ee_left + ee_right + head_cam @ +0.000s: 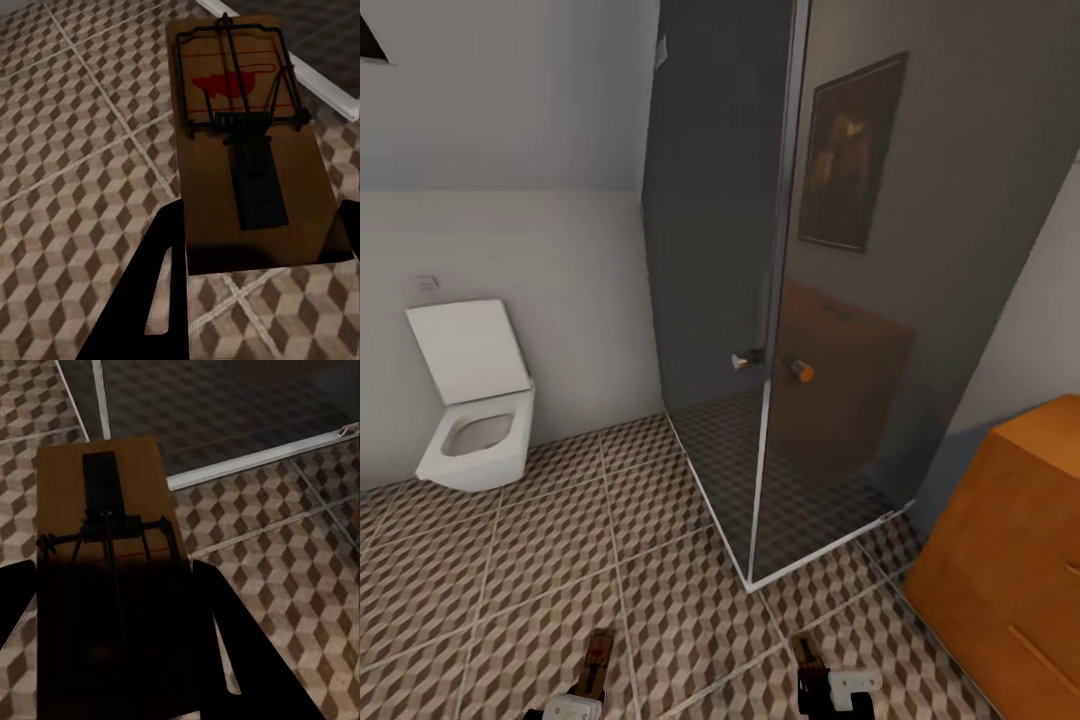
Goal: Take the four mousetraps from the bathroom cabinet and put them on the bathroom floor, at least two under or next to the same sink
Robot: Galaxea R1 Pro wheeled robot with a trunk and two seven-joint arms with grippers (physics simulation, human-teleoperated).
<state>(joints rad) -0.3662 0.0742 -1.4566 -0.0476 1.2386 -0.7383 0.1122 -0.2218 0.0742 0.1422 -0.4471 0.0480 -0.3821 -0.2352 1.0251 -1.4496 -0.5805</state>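
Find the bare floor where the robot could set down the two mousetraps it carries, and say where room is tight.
The widest bare patch of bathroom floor lies between the toilet and the glass shower enclosure. Room is tight in the strip between the shower's corner and the cabinet. Each pincer, left and right, holds a mousetrap.

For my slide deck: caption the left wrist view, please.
Left gripper holds a mousetrap above the cube-patterned bathroom floor.

The cube-patterned bathroom floor is filling the lower frame, carrying the white toilet at left, the glass shower enclosure at centre, and the orange-brown cabinet at lower right.
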